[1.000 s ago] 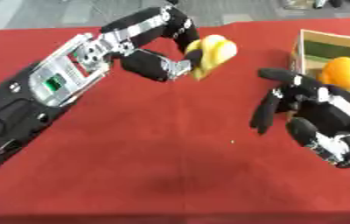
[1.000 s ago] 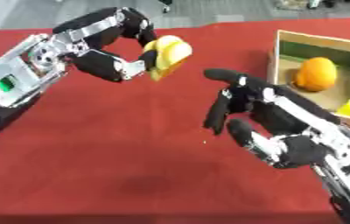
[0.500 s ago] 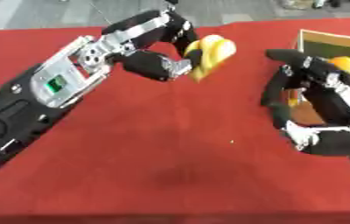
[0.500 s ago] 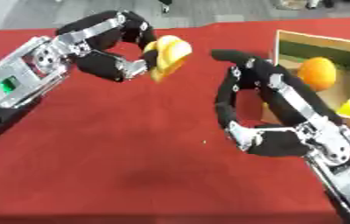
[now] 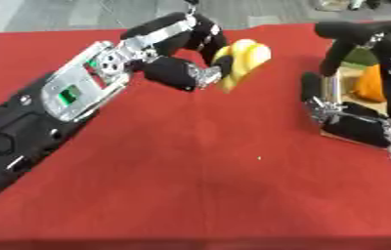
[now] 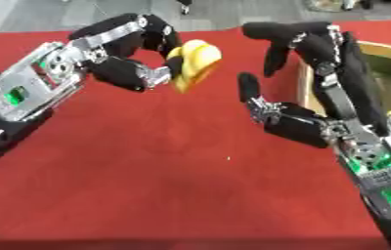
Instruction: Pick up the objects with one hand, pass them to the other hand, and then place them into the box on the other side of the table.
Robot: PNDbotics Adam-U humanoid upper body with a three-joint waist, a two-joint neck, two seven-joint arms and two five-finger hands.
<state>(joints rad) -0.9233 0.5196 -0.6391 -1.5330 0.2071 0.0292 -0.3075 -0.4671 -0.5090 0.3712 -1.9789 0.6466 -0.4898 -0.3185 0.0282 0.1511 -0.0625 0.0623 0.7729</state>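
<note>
Up above the red tablecloth (image 5: 190,166), the left hand (image 5: 182,58) holds a bunch of yellow bananas (image 5: 240,61) toward the far middle of the table, its fingers and thumb curled round the near end of the fruit. Just to the right of the bananas, the right hand (image 6: 306,78) is raised with its fingers loosely curled and its thumb set apart, holding nothing, with a gap between it and the fruit. At the right edge of the table sits the box (image 6: 387,51), partly hidden behind the right arm, with an orange (image 5: 372,83) inside it.
</note>
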